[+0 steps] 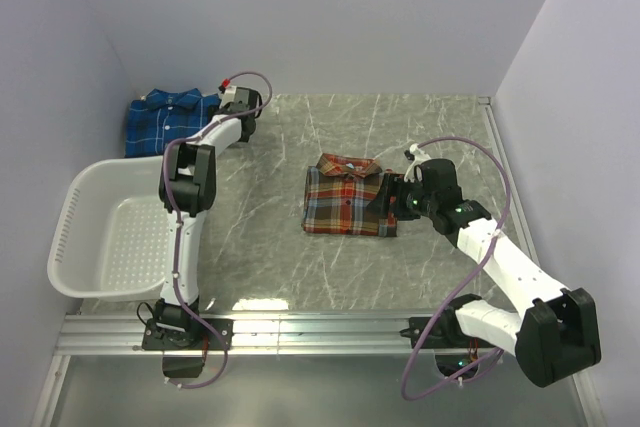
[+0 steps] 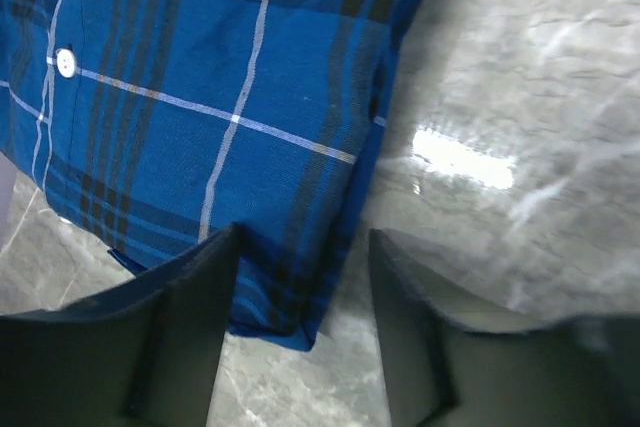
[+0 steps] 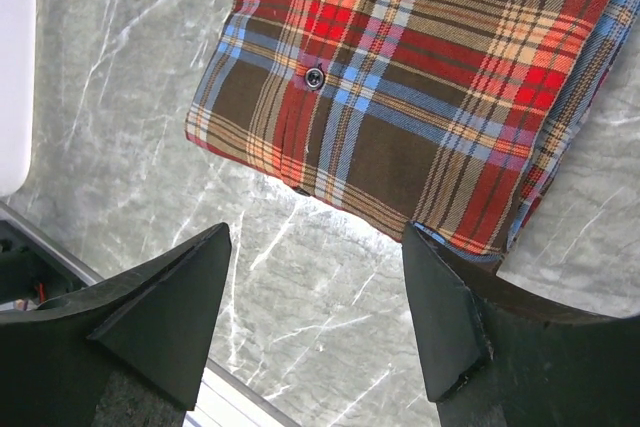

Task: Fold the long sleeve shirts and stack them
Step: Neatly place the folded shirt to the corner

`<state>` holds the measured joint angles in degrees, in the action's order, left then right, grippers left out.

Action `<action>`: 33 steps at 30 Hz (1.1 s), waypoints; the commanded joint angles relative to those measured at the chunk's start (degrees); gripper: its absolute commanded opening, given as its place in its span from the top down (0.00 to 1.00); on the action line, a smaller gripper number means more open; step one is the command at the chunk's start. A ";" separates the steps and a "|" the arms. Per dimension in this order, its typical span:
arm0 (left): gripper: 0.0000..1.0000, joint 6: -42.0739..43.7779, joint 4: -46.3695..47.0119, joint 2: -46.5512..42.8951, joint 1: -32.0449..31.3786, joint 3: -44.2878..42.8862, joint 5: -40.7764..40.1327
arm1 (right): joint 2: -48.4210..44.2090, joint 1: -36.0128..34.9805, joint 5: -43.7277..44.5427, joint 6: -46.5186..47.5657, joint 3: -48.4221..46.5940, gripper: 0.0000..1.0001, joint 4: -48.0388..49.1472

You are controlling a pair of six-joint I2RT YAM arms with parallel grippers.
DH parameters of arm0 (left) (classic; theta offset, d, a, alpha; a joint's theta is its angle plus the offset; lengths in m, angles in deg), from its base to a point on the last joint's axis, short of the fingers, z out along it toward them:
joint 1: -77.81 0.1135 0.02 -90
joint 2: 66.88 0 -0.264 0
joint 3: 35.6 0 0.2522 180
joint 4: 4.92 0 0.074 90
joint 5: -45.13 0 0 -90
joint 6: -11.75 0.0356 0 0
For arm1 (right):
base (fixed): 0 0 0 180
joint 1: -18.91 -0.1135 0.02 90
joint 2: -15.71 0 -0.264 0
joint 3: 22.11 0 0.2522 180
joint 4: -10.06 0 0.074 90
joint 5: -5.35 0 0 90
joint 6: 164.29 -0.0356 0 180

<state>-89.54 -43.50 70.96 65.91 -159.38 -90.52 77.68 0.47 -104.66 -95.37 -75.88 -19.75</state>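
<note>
Altogether one blue shirt, one red-orange shirt

Overhead from near edge, looking down on whole table. Left wrist tight over blue shirt; right wrist close above red shirt. Both shared with overhead.

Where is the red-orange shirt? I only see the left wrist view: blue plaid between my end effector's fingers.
Observer: The red-orange shirt lies folded, buttons up, in the middle of the table.
Operator: And the right arm?
Observer: The right end effector is open at that shirt's right edge.
Operator: Where's the basket?
Observer: The white basket sits at the table's left edge, nearer the robot than the blue shirt.
</note>
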 commanded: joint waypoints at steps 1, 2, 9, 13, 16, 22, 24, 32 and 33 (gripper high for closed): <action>0.44 1.27 -0.93 1.81 0.04 -1.96 -1.29 | -0.98 -0.46 -0.64 0.78 0.55 0.24 1.90; 0.50 1.27 -1.37 2.08 0.04 -1.96 -1.11 | -0.98 -0.37 -0.73 0.78 0.55 0.24 1.90; 0.99 -3.99 -7.25 1.73 -1.19 -2.83 5.30 | -1.77 -0.37 0.58 0.78 0.90 0.25 1.64; 1.00 -10.40 -10.42 -2.30 -5.92 -0.91 13.02 | -1.68 -0.37 1.64 0.78 0.55 0.25 1.38; 0.99 -16.47 -14.02 -3.89 -9.61 -0.03 19.08 | -2.03 -0.37 1.73 0.43 0.46 0.25 1.46; 0.98 -24.74 -16.76 -5.12 -17.18 1.56 27.00 | -3.44 -0.46 2.17 -0.28 1.51 0.26 1.82; 0.94 -26.58 -16.67 -5.30 -19.37 1.12 29.20 | -4.14 -0.37 2.43 -0.63 1.86 0.26 2.08; 0.57 -32.65 -12.81 -12.06 -22.90 4.10 35.45 | -4.32 -0.11 7.51 -1.68 1.51 0.24 -1.61; 0.52 -32.92 -12.45 -13.29 -22.73 5.07 35.10 | -4.84 -0.11 8.75 -2.20 1.43 0.24 -2.13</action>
<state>-118.02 -56.40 64.07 42.85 -156.69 -60.05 74.67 0.41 -100.35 -96.37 -74.00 -20.52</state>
